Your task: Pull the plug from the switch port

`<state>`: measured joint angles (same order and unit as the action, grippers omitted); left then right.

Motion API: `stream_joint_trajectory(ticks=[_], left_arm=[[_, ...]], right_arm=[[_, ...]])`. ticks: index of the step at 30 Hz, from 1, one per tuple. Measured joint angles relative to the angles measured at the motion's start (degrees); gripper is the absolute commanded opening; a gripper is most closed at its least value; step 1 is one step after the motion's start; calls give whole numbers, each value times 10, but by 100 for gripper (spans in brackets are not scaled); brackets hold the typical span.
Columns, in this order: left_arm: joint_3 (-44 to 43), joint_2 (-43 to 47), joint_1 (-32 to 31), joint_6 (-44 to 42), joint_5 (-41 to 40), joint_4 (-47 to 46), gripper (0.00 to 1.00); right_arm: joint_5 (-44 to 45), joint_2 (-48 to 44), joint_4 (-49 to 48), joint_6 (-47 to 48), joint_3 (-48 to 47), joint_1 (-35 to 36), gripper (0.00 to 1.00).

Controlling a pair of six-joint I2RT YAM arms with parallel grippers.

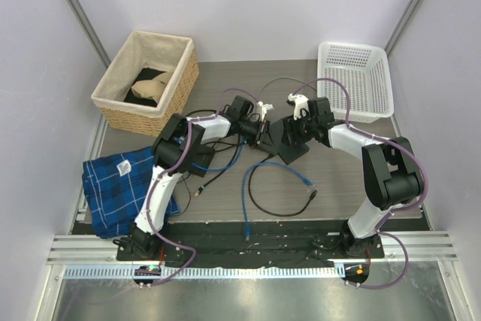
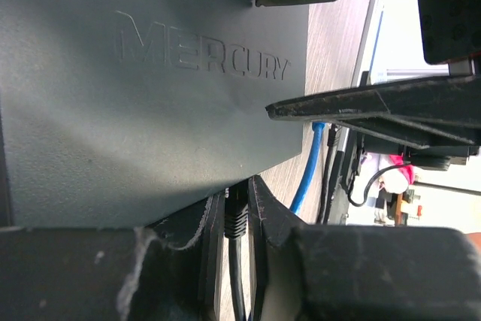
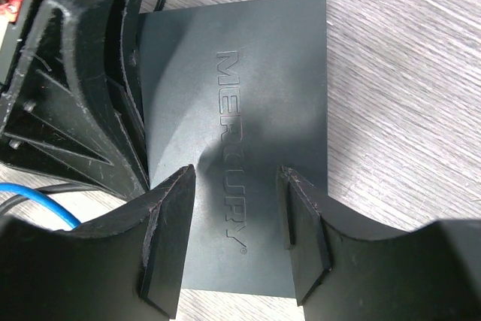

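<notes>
The plug (image 2: 236, 219) (clamped by the left fingers (image 2: 259, 216)) is best drawn straight out toward half past seven while the switch (image 3: 248, 110) is steadied by the right fingers (image 3: 304, 238).

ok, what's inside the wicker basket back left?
In the wicker basket, which has a pale fabric liner, lies a tan object on something dark. What either one is cannot be told from the top view. The near wall hides the rest of the floor.
</notes>
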<state>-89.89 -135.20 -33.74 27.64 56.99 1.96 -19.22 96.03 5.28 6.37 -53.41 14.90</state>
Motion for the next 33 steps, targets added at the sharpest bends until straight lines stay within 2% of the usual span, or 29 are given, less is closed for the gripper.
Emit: stream_joint_trajectory(ticks=[5, 10, 14, 17, 20, 23, 26, 27, 28, 29, 30, 32, 33], left_arm=[[-31, -14, 1, -11, 7, 41, 0], [-16, -10, 2, -27, 11, 26, 0], [-8, 7, 6, -76, 6, 57, 0], [-24, 11, 15, -136, 13, 151, 0], [-67, 11, 36, -243, 7, 307, 0], [-141, 3, 71, -348, -23, 469, 0], [-247, -14, 105, -401, -49, 568, 0], [-294, -21, 116, -412, -59, 592, 4], [-334, -28, 124, -417, -70, 607, 14], [-379, -34, 132, -421, -83, 617, 24], [-414, -35, 140, -423, -98, 623, 39], [-459, -30, 153, -420, -136, 619, 53], [-464, -23, 157, -415, -153, 615, 67]], right_arm=[[1, 0, -2, 0, 0, 0, 55], [1, 0, -2, 0, 0, 0, 55], [0, 0, -2, 0, 1, 1, 56], [-2, 0, -3, -1, 1, 1, 57], [-2, 0, -3, 0, -1, 1, 57], [-2, 0, -1, 4, -3, 1, 57], [0, 0, 2, 4, -4, 0, 57], [0, -1, 2, 2, -4, -1, 58], [0, -3, 4, 1, -4, -1, 57], [0, -5, 10, 0, -4, -2, 58], [1, -9, 16, 0, -4, -3, 58], [2, -14, 33, 0, -6, -5, 59], [4, -17, 43, 2, -9, -7, 60]])
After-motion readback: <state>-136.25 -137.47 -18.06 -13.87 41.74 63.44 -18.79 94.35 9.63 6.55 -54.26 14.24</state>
